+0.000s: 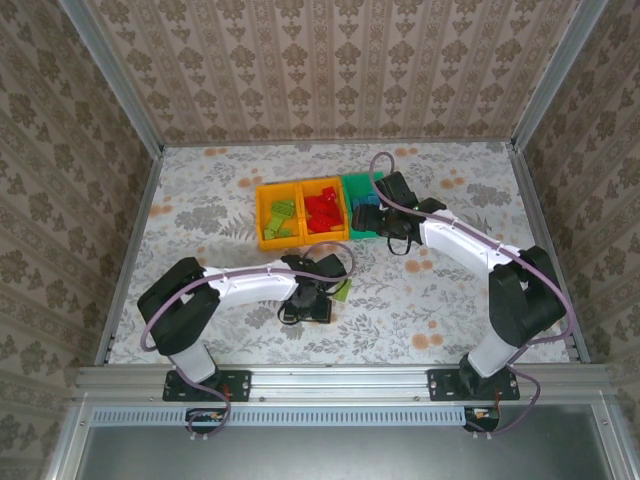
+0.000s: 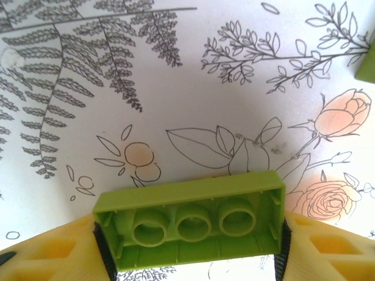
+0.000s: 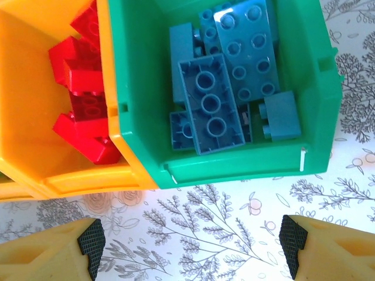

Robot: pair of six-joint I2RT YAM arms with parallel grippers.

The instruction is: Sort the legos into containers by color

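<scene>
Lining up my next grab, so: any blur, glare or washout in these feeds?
Left wrist: lime brick sharp, tablecloth bright but readable. Right wrist: blue bricks crisp, no glare in the green bin. Top external: evenly lit, detail coarse.

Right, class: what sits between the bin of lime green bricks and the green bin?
The orange-yellow bin holding red bricks, flanked by the lime-brick bin and the green bin, as the top external view shows.

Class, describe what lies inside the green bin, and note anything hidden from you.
Inside the green bin lie only blue legos, piled: one hollow side up, another studs up. Those beneath are partly covered, so their number cannot be told.
</scene>
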